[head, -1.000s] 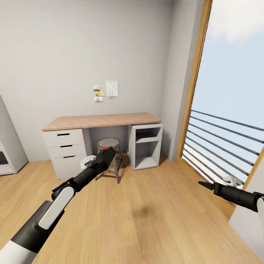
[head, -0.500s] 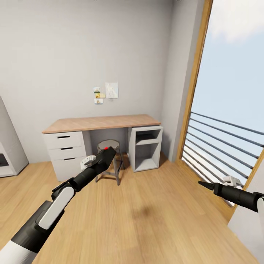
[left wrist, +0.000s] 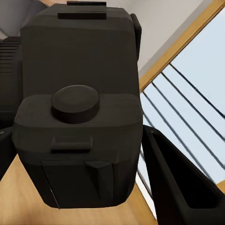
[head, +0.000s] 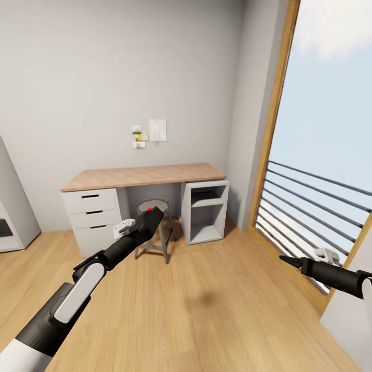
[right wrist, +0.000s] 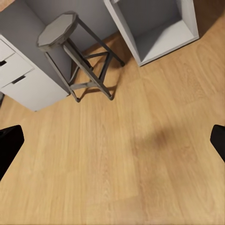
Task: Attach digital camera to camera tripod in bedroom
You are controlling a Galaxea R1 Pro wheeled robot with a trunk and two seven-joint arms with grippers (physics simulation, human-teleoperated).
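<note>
Holding the digital camera (head: 148,219) just left of centre in the head view, red dot uppermost, left gripper (head: 138,227) clamped around the black body in front of a grey stool (head: 153,204). Looming large in the left wrist view, same camera (left wrist: 79,108) pinned between dark fingers (left wrist: 180,183). Stretched along the lower right edge, right gripper (head: 285,261) over bare plank floor (head: 206,305), fingertips (right wrist: 9,145) set wide apart at opposite sides of the right wrist view, nothing between them. Behind, at mid-frame: wood-topped desk (head: 144,176) with drawers against the pale grey wall of the bedroom (head: 129,62); at right, tall window (head: 325,129) with railing bars.
</note>
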